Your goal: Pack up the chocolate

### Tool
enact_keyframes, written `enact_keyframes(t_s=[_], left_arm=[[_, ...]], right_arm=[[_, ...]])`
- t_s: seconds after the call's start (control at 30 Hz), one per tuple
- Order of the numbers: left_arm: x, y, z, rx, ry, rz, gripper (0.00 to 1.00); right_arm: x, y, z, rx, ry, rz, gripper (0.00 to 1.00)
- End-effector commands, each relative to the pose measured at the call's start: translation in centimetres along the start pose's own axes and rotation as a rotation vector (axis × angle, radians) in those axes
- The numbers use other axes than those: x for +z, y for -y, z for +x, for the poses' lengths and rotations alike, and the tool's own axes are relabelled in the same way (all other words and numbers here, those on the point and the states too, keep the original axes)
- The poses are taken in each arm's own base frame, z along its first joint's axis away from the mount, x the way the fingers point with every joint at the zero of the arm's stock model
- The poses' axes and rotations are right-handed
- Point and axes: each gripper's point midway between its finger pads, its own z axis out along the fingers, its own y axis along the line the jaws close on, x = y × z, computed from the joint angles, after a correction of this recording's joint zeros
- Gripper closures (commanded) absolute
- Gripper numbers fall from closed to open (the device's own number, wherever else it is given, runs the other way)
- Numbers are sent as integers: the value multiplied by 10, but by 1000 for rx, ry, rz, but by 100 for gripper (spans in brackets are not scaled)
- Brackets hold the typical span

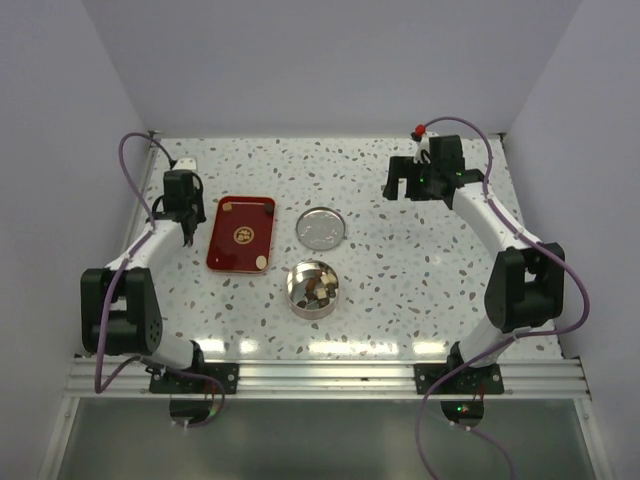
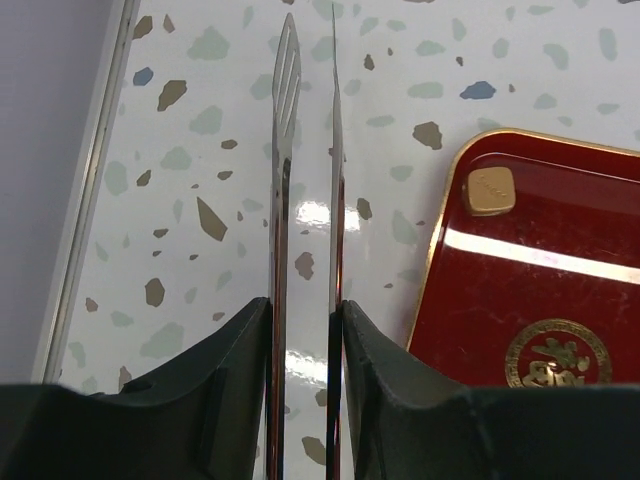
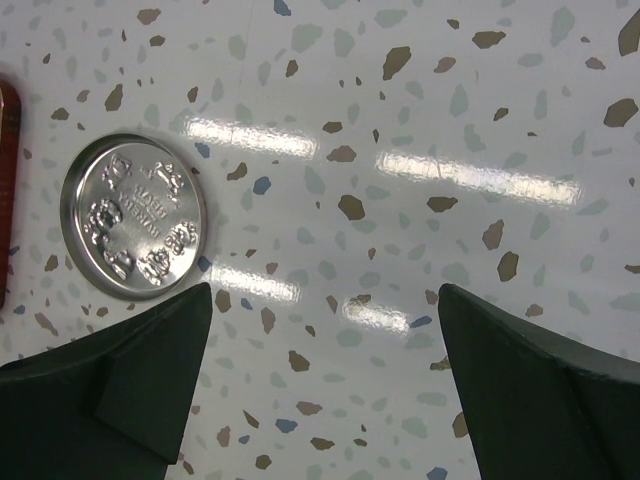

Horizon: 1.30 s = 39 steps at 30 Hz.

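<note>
A round open tin (image 1: 312, 289) near the table's middle holds several chocolate chunks (image 1: 314, 290), dark and pale. A red tray (image 1: 241, 234) to its left carries one pale chunk at its far left corner (image 1: 227, 207) and one at its near right corner (image 1: 261, 263). The far chunk also shows in the left wrist view (image 2: 490, 190), on the tray (image 2: 540, 290). My left gripper (image 1: 188, 228) is shut on thin metal tongs (image 2: 305, 150), whose tips stand slightly apart and empty over the table, left of the tray. My right gripper (image 1: 400, 186) is open and empty at the far right.
The tin's embossed silver lid (image 1: 321, 227) lies flat behind the tin; it also shows in the right wrist view (image 3: 133, 215), left of my right gripper (image 3: 325, 290). The table's left edge rail (image 2: 85, 190) runs close beside the tongs.
</note>
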Motion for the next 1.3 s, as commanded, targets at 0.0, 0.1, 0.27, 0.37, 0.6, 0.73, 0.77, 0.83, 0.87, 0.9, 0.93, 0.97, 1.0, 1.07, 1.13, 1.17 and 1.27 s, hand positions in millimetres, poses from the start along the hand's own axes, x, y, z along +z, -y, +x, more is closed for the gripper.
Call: enact_keyframes(t_s=[0.0, 0.1, 0.27, 0.37, 0.6, 0.73, 0.77, 0.83, 0.87, 0.9, 0.93, 0.97, 1.0, 1.07, 1.13, 1.17, 1.27], left_arm=[[14, -17, -5, 25, 34, -47, 61], [24, -19, 11, 34, -13, -52, 61], [41, -22, 36, 54, -92, -83, 61], [47, -23, 46, 60, -117, -95, 61], [65, -37, 54, 84, -138, -147, 60], [74, -39, 48, 85, -124, -155, 59], [76, -41, 49, 87, -128, -165, 58], [81, -43, 47, 88, -132, -170, 56], [81, -44, 47, 88, -134, -171, 55], [82, -44, 46, 87, -136, -170, 53], [82, -44, 47, 82, -137, -168, 46], [82, -42, 46, 69, -133, -160, 41], [82, -42, 45, 62, -130, -154, 38], [80, -40, 42, 47, -120, -144, 32], [78, -40, 39, 42, -115, -138, 27], [75, -39, 35, 38, -106, -134, 18], [69, -40, 27, 30, -85, -131, 0]], right_arm=[[-15, -8, -21, -24, 72, -26, 1], [-15, -6, -19, -23, 65, -21, 1], [-14, -4, -17, -22, 56, -10, 1], [-14, -3, -17, -25, 56, -2, 1], [-14, 3, -16, -29, 49, 29, 1], [-14, 5, -14, -28, 37, 43, 1], [-15, 6, -14, -30, 36, 48, 1], [-16, 7, -13, -29, 33, 55, 1], [-17, 8, -13, -30, 35, 57, 1], [-17, 9, -13, -31, 32, 64, 1], [-17, 9, -12, -29, 30, 66, 1], [-18, 9, -13, -31, 33, 67, 1], [-19, 9, -13, -28, 33, 70, 1], [-20, 9, -14, -29, 35, 70, 1], [-21, 9, -14, -27, 34, 70, 1], [-22, 8, -14, -27, 35, 68, 1], [-23, 7, -14, -24, 37, 65, 1]])
